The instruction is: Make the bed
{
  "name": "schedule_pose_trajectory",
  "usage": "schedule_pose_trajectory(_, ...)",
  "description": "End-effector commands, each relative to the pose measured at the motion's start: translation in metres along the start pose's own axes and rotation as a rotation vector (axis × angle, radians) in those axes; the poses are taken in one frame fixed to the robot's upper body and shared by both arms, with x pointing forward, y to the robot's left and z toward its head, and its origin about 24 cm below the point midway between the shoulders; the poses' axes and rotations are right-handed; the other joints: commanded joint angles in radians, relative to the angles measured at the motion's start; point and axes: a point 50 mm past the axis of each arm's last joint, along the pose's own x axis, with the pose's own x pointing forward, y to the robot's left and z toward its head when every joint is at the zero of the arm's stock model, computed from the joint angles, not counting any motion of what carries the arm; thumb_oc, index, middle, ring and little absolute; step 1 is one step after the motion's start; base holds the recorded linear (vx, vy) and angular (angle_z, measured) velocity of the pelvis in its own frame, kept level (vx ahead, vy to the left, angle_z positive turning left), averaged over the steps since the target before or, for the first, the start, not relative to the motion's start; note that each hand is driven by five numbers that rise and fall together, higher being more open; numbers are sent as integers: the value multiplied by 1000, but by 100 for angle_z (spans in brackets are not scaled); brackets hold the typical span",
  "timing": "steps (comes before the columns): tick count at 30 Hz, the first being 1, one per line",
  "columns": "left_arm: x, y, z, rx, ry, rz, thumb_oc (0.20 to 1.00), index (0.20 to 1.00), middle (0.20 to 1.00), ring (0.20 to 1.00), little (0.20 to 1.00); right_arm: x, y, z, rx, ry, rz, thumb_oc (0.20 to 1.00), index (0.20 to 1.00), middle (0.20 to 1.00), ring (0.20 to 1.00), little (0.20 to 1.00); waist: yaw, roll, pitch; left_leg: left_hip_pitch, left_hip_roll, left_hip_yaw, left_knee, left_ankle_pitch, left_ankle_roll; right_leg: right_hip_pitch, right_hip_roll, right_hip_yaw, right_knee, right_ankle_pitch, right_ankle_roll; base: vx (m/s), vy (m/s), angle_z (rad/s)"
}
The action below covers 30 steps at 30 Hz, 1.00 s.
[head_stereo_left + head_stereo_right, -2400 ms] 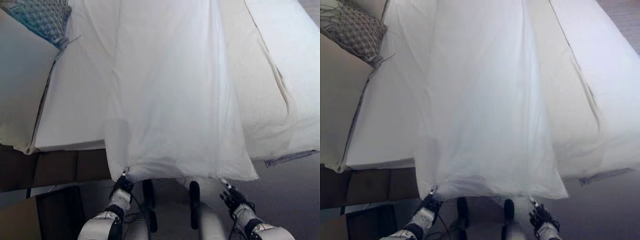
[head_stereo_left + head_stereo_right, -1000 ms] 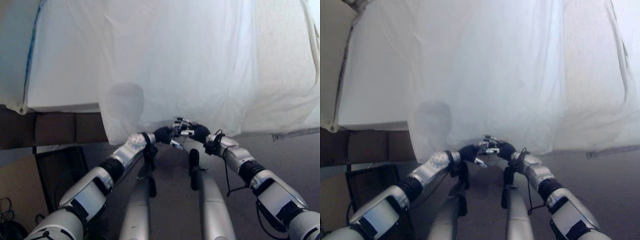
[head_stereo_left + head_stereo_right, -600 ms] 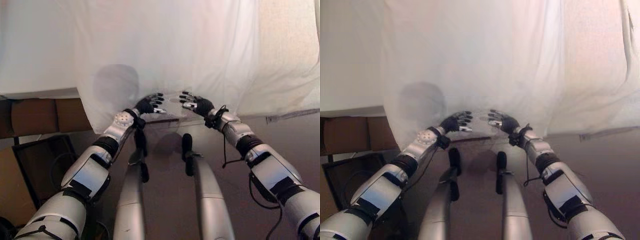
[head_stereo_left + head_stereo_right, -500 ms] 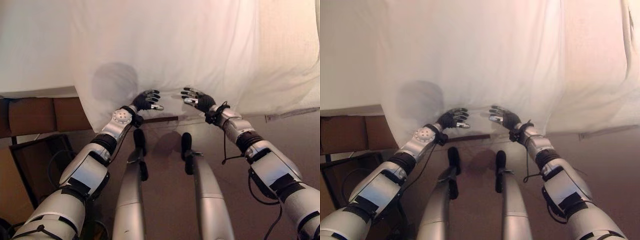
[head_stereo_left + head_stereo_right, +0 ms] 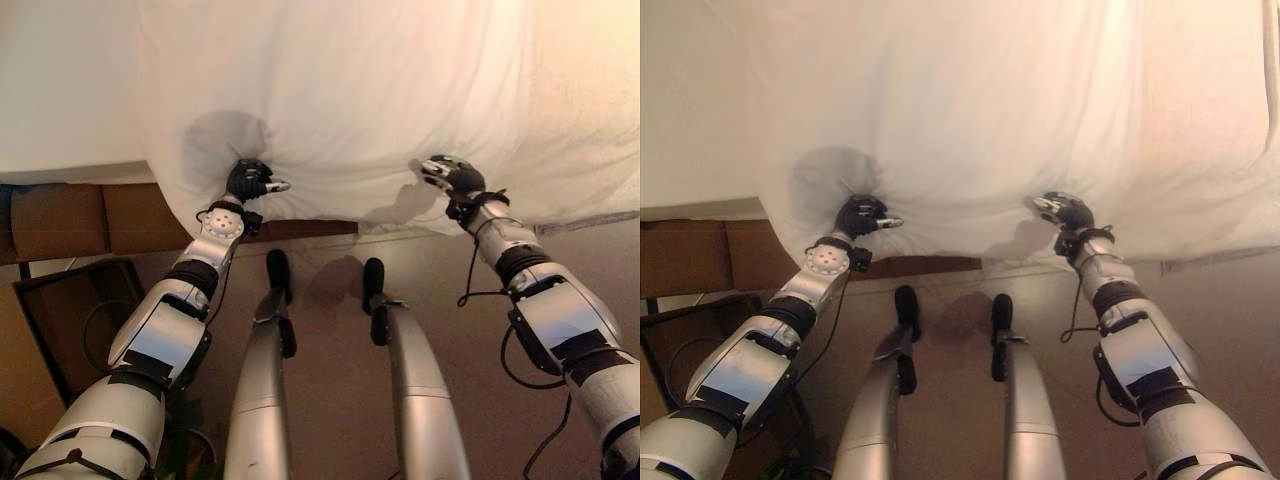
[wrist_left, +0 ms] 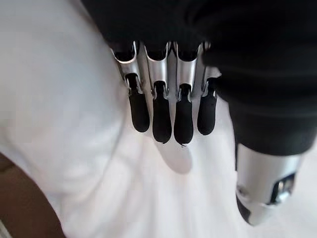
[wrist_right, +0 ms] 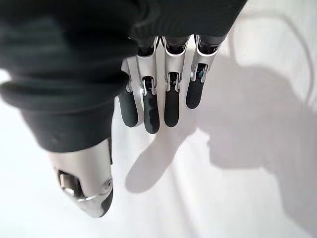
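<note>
Both arms stretched forward, well apart. Left hand [image 5: 248,180] up at the left end of the reach, back of hand facing the camera, thumb [image 5: 277,186] sticking out toward the right. Wrist view: left fingers [image 6: 162,117] straight, side by side, thumb apart, nothing gripped. Right hand [image 5: 452,176] out on the right, roughly level with the left. Wrist view: right fingers [image 7: 158,101] straight in a row, thumb [image 7: 90,183] splayed off to the side, nothing gripped.
</note>
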Motion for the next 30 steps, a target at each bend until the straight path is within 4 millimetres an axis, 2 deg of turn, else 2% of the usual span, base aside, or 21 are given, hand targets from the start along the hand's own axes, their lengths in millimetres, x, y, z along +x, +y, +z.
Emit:
schedule_pose_trajectory(1,-12,64,-35,-17,127,253,1000,1000,1000,1000,1000,-10,-49,8,-5,-50,-162,1000,1000,1000,1000,1000,24,20,-42,78,-28,48,16,-104,-15,124,-3,1,-273,140,115,0,0,0)
schedule_pose_trajectory(3,-26,76,-61,-43,220,313,1000,1000,1000,1000,1000,-15,-62,0,7,-27,-208,1000,1000,1000,1000,1000,27,22,-35,130,-31,47,-41,-88,-16,170,-1,0,-316,152,121,0,0,0)
schedule_pose_trajectory(6,-47,83,-96,-65,349,364,1000,1000,1000,1000,1000,-26,-79,-22,28,18,-266,1000,1000,1000,1000,1000,27,22,-40,178,-40,41,-90,-62,-19,217,2,0,-356,169,121,19,-30,0)
schedule_pose_trajectory(9,-74,77,-133,-60,476,355,1000,1000,1000,1000,1000,-38,-86,-54,55,87,-286,1000,1000,1000,1000,1000,25,21,-54,244,-44,37,-136,-50,-20,287,4,-3,-403,179,124,56,-17,3)
schedule_pose_trajectory(10,-84,72,-144,-60,511,341,1000,1000,1000,1000,1000,-45,-88,-72,69,128,-295,1000,1000,1000,1000,1000,25,18,-63,271,-47,35,-155,-45,-20,316,6,-3,-423,183,125,61,-2,1)
schedule_pose_trajectory(11,-89,69,-150,-49,531,328,1000,1000,1000,1000,1000,-49,-89,-80,72,144,-298,1000,1000,1000,1000,1000,24,17,-69,291,-48,37,-165,-43,-20,335,7,-4,-435,187,124,72,-12,-1)
schedule_pose_trajectory(15,-125,29,-186,-50,667,197,1000,1000,1000,1000,1000,-82,-101,-134,126,265,-352,1000,1000,1000,1000,1000,25,9,-105,420,-53,25,-245,-28,-21,458,13,-7,-485,193,128,91,-16,3)
schedule_pose_trajectory(16,-126,29,-186,-49,669,195,1000,1000,1000,1000,1000,-82,-102,-135,125,267,-353,1000,1000,1000,1000,1000,25,9,-104,428,-53,24,-250,-27,-21,464,13,-8,-488,194,128,134,-6,17)
schedule_pose_trajectory(17,-147,7,-202,-66,729,121,1000,1000,1000,1000,1000,-106,-103,-168,148,349,-368,1000,1000,1000,1000,1000,22,5,-126,489,-51,25,-278,-21,-19,522,20,-9,-503,189,126,134,-3,15)
schedule_pose_trajectory(19,-168,-11,-213,-65,777,49,1000,1000,1000,1000,1000,-129,-98,-198,142,437,-353,1000,1000,1000,1000,1000,18,2,-150,561,-44,23,-323,-11,-19,589,29,-12,-525,186,126,126,-4,-1)
schedule_pose_trajectory(20,-168,-11,-213,-65,777,49,1000,1000,1000,1000,1000,-129,-98,-198,142,437,-354,1000,1000,1000,1000,1000,18,2,-149,562,-44,23,-324,-11,-19,590,29,-12,-526,186,126,118,-11,-8)
schedule_pose_trajectory(21,-188,-32,-223,-60,843,-49,1000,1000,1000,1000,1000,-151,-98,-220,140,510,-357,1000,1000,1000,1000,1000,13,0,-178,621,-42,18,-363,0,-20,649,36,-13,-552,185,126,79,-9,-2)
schedule_pose_trajectory(22,-188,-32,-223,-60,843,-49,1000,1000,1000,1000,1000,-151,-98,-220,140,510,-357,1000,1000,1000,1000,1000,13,0,-177,622,-42,18,-364,0,-20,650,36,-13,-552,185,126,125,4,0)
schedule_pose_trajectory(23,-206,-46,-230,-38,884,-140,1000,1000,1000,1000,1000,-171,-95,-240,134,585,-353,1000,1000,1000,1000,1000,6,6,-205,673,-39,18,-399,6,-22,699,36,-13,-582,188,126,69,19,-1)
schedule_pose_trajectory(24,-215,-51,-233,-45,908,-164,1000,1000,1000,1000,1000,-180,-92,-248,135,618,-345,1000,1000,1000,1000,1000,4,8,-219,692,-34,21,-411,10,-23,716,35,-11,-596,190,126,94,22,-3)
schedule_pose_trajectory(26,-234,-66,-239,-61,958,-241,1000,1000,1000,1000,1000,-195,-87,-262,111,682,-325,1000,1000,1000,1000,1000,0,12,-250,728,-29,28,-437,12,-25,754,35,-7,-632,200,129,45,12,-1)
schedule_pose_trajectory(28,-251,-88,-239,-35,976,-398,1000,1000,1000,1000,1000,-212,-77,-277,41,778,-248,1000,1000,1000,1000,1000,-7,16,-285,743,-25,29,-437,5,-31,784,31,3,-680,228,133,30,9,-9)
schedule_pose_trajectory(30,-263,-101,-239,-44,996,-485,1000,1000,1000,1000,1000,-222,-69,-286,-3,833,-169,1000,1000,1000,1000,1000,-12,19,-312,765,-19,37,-437,-3,-32,810,27,13,-718,240,139,55,15,-10)
